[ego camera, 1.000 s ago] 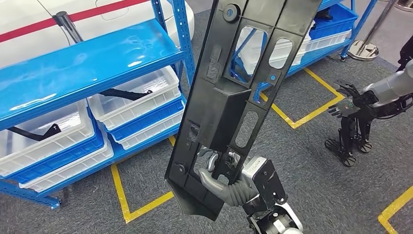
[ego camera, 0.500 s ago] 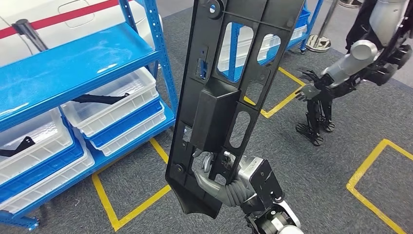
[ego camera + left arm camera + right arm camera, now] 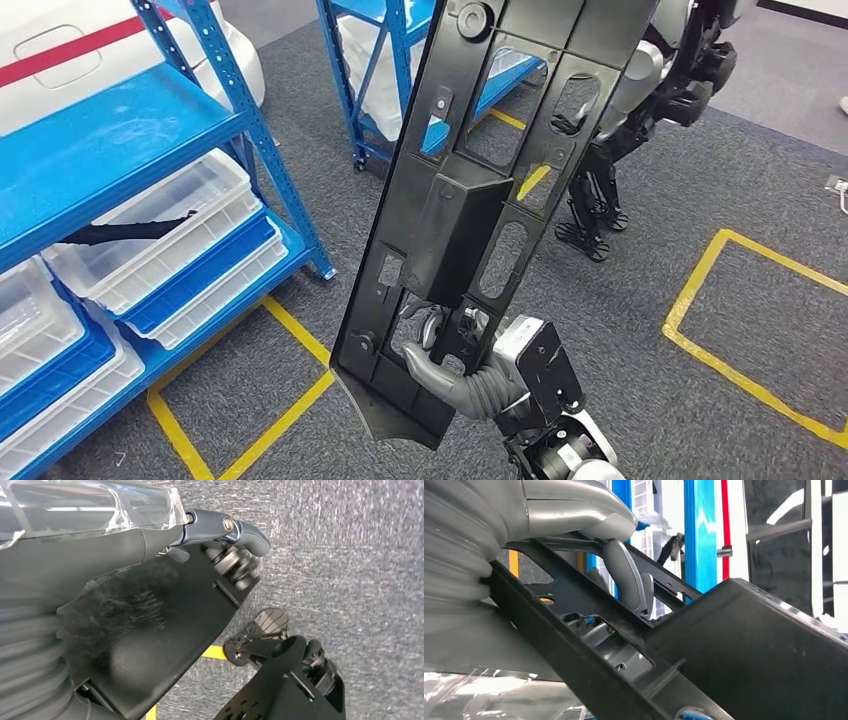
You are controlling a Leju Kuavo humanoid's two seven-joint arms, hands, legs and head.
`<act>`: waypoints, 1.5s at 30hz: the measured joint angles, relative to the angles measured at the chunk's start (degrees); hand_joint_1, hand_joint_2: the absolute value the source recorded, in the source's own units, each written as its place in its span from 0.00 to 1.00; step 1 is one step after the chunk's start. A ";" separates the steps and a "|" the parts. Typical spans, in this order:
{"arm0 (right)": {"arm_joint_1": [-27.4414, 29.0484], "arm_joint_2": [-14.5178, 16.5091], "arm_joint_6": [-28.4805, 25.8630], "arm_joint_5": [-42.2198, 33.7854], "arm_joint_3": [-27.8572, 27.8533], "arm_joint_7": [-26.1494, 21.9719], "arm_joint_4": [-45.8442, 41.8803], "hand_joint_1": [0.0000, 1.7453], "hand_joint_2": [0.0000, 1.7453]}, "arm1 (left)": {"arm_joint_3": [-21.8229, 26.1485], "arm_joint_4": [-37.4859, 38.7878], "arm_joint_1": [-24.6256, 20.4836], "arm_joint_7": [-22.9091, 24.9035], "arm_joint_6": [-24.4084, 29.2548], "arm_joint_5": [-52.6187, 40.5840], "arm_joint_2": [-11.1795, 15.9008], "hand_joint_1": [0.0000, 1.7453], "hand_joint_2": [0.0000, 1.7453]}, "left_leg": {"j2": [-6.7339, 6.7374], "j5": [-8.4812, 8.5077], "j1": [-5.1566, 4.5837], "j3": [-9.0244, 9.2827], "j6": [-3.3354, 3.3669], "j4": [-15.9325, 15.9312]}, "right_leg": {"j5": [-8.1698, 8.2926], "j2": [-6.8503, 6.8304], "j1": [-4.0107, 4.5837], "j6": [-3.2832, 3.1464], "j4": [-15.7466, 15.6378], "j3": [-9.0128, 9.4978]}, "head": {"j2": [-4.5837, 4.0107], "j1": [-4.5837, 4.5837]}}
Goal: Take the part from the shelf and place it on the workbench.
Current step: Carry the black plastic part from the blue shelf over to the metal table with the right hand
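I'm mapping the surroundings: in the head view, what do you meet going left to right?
Blue shelf with white bins → black part held by the right hand → another robot → yellow floor marking.

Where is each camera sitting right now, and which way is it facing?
Head view: high on the body, looking down at the black part, right robot hand gripping it, blue shelf beyond.
Right wrist view: behind that robot hand, facing the part and shelf; shares both with the head view.
Left wrist view: behind the left robot hand, facing grey carpet.

Black part point(image 3: 480, 200) in right hand point(image 3: 450, 360)
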 joint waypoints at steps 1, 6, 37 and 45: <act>0.01 0.00 0.00 -0.08 0.00 -0.04 0.01 1.00 1.00 | 0.00 0.00 -0.01 0.01 0.00 0.00 0.00 0.00 1.00 | -0.17 0.75 -0.02 0.47 0.21 -0.65 | 0.23 0.73 0.01 0.05 0.00 -0.19 | 0.00 0.00; -0.15 0.01 -0.13 -0.11 0.00 -0.39 -0.01 1.00 1.00 | 0.00 0.00 -0.11 0.01 0.00 0.01 0.06 0.00 1.00 | -4.68 7.96 -0.45 8.92 1.94 -17.69 | 1.52 4.21 -0.18 1.01 -0.17 -1.04 | 0.00 0.00; 2.42 -2.09 -3.01 13.67 -0.10 5.05 -2.48 1.00 1.00 | 0.02 0.00 0.00 -0.14 0.18 0.89 0.05 0.00 1.00 | -6.37 8.46 -0.21 8.16 1.81 -17.53 | 0.99 4.51 -0.33 1.37 -1.02 -0.04 | 0.00 -0.04; 5.46 -4.63 -2.74 16.60 -0.66 7.29 -5.66 1.00 1.00 | 0.01 0.00 0.22 0.39 0.30 0.86 0.03 0.00 1.00 | -1.15 10.89 -0.79 8.30 3.39 -20.76 | -5.75 -0.25 0.14 3.03 10.58 -5.48 | 0.00 0.37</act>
